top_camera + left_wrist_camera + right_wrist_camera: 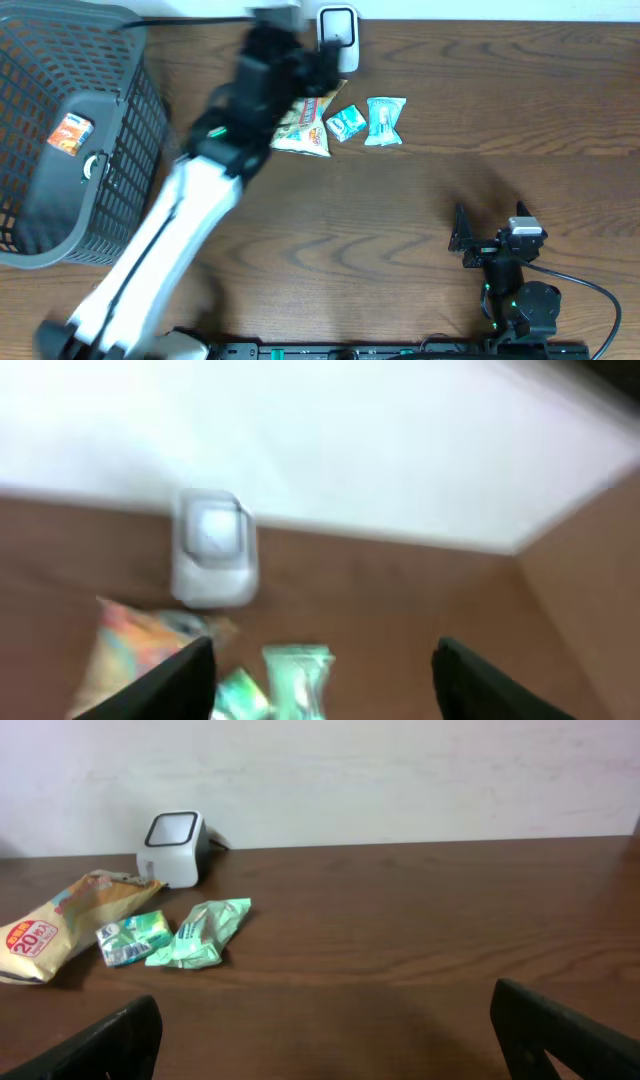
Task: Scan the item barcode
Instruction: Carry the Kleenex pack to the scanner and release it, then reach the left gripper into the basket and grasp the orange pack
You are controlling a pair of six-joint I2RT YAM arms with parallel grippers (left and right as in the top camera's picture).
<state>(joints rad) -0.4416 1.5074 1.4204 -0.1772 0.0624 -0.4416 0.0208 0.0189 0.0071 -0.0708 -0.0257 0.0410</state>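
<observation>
Left wrist: snack bag (140, 630) beside parted jaws (blurred).

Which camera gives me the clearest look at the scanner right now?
Right wrist. The scanner is sharp and unobstructed there, with its top window and side both visible, just behind the bag. Overhead shows only its top, small. Left wrist shows it close but badly blurred.

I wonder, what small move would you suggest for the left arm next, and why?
Probably move the left fingers over to the basket, for the orange packet: they stand open and empty, and that packet still lies in there, away from the scanner.
</observation>
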